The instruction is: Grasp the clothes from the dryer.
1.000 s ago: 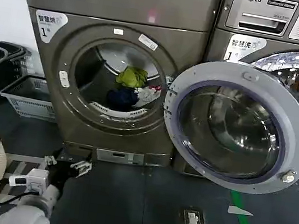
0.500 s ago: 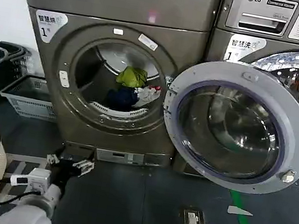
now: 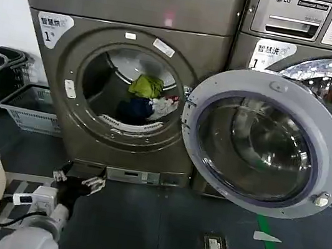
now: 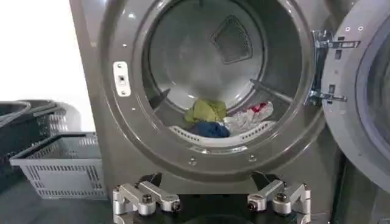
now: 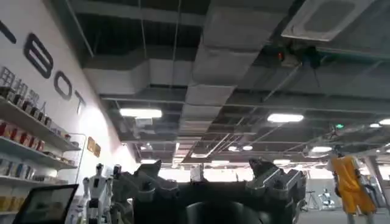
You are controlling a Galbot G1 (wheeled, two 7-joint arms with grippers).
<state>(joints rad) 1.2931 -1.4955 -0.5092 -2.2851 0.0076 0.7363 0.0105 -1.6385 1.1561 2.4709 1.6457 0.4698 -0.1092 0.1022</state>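
Your left gripper (image 3: pixel 78 181), jaws spread and empty below the dryer (image 3: pixel 134 6), should pinch the clothes (image 3: pixel 148 99), soft and light, at a raised fold.

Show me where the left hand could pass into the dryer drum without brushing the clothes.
Bare room: the upper drum above the clothes, and the drum floor toward the latch side of the dryer. Crowded: low centre, toward the door hinge. The open left hand waits below the porthole.
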